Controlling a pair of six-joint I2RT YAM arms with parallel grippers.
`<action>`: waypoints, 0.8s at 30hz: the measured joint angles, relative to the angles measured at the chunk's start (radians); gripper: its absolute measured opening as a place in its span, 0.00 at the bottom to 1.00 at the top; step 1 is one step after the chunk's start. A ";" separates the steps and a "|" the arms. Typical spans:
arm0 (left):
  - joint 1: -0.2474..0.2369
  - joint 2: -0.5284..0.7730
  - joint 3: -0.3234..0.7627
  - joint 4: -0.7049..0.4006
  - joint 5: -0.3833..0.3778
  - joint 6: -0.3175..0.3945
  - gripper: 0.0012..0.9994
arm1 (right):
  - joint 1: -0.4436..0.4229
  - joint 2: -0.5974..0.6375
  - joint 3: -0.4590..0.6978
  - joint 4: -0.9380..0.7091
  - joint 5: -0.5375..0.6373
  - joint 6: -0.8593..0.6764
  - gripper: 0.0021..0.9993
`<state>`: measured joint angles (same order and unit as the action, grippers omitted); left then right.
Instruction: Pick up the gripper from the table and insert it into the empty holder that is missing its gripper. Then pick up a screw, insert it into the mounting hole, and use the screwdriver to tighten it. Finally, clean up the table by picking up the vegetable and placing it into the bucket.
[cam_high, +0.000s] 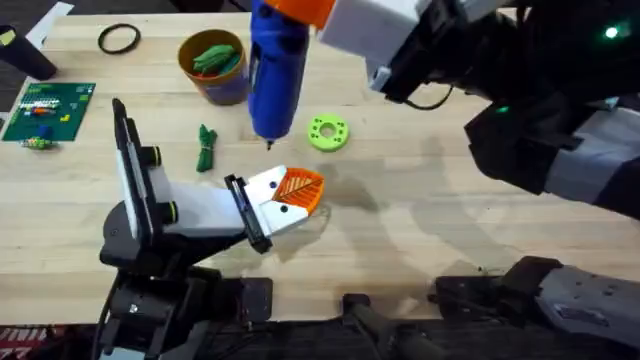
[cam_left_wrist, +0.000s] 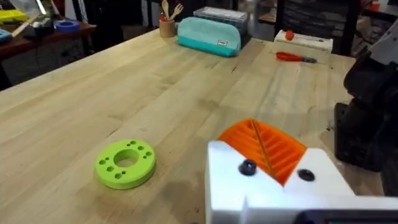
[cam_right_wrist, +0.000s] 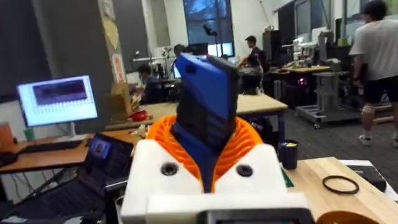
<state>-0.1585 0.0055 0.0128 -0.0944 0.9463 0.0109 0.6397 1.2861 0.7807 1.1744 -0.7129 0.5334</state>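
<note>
Our right hand grips the blue screwdriver, orange pads clenched on its body, bit pointing down at the counter just behind the white-and-orange gripper. That gripper is our own left hand, held above the counter. Our left hand is near the lime ring; it is clenched. The vegetable lies between our left arm and bucket, which already holds green pieces. We can read no labels.
</note>
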 joint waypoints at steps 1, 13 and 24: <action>0.000 0.000 0.000 0.000 0.000 0.000 0.03 | 0.002 0.002 0.000 0.000 -0.006 -0.004 0.03; 0.000 0.000 0.000 0.000 0.000 0.000 0.03 | 0.004 0.004 0.000 -0.019 -0.124 -0.052 0.03; 0.000 0.000 0.000 0.000 0.000 0.000 0.03 | 0.013 0.066 0.000 0.018 -0.153 -0.077 0.03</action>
